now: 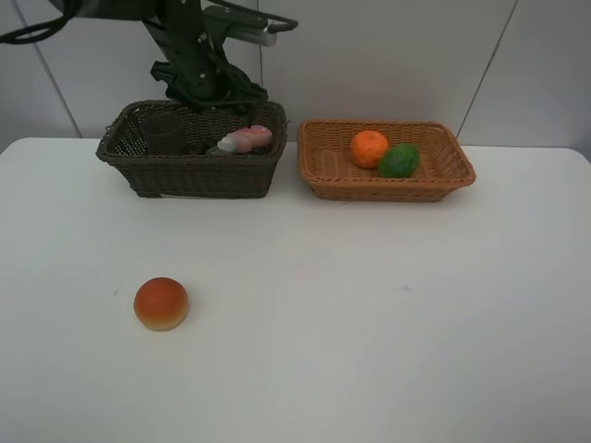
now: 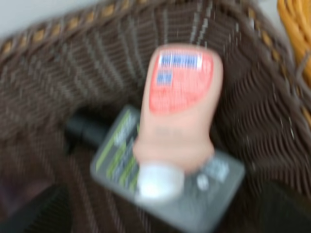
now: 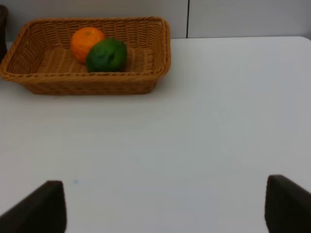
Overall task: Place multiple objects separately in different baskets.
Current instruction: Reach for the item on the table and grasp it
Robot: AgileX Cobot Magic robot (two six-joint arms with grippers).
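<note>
While the left arm hangs over the dark brown basket (image 1: 191, 166), its tool (image 1: 211, 92) sits just above the basket's back rim with nothing between its jaws; the blurred left wrist view shows dark finger edges at the frame corners, spread well apart and released. Inside that basket the pink white-capped bottle (image 2: 177, 111) lies on its side across the dark flat pump bottle (image 2: 160, 179), touching it, cap pointing away from the basket wall behind it. From the high camera the pink bottle shows against the end of the dark basket that faces the light one, and the translucent mauve cup (image 1: 164, 132) stands upright at the dark basket's far end from that bottle.

Just beside the dark basket, on the white surface (image 1: 369, 305), stands the light orange-tan basket (image 1: 386, 159), shallower and not touching it. It holds the orange (image 1: 368, 148) and the green lime-like fruit (image 1: 398, 161), pressed against each other, the lime farther from the dark basket.

Well in front of the dark basket, alone on the surface, rests the orange-brown bread roll (image 1: 161, 303).

Two dark fingers of the right tool (image 3: 165, 206) frame its wrist view, wide apart and empty, over bare surface well clear of the light basket.
</note>
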